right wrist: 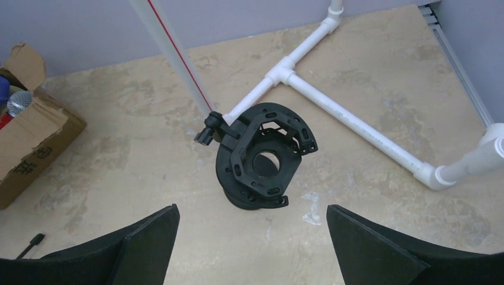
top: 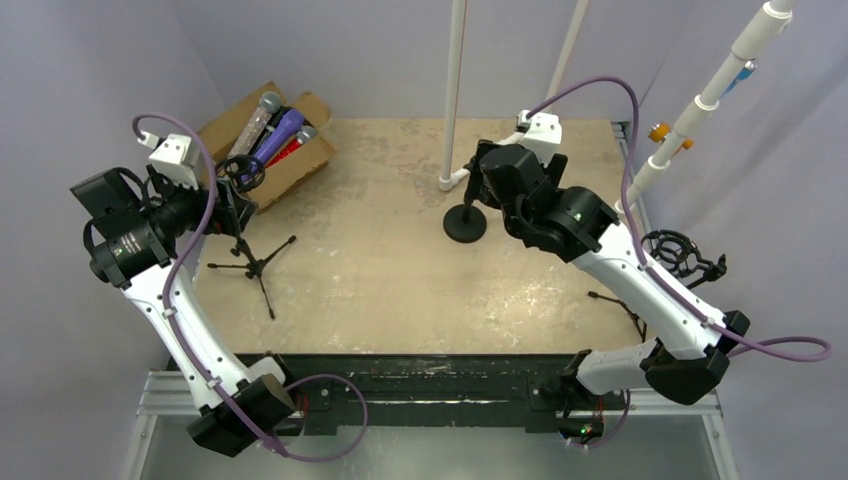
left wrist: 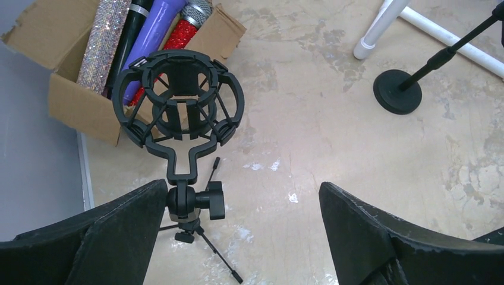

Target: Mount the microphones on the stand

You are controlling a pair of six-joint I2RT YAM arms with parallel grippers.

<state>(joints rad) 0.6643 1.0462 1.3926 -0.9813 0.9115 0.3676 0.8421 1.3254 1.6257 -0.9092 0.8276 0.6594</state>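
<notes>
left wrist: microphones lying in cardboard box, behind tripod shock mount. left gripper, right gripper: both wide, empty. i'd reach past the mount, pinch one handle mid-shaft.

Work surface: a beige, mottled tabletop enclosed by grey walls, with an open cardboard box at its far left corner, flaps spread and black printing on one side wall. A frame of white PVC pipes lies on the far right part of the tabletop, joined by tee fittings, with uprights rising from it. A slanted pipe at the right carries an orange fitting.
</notes>
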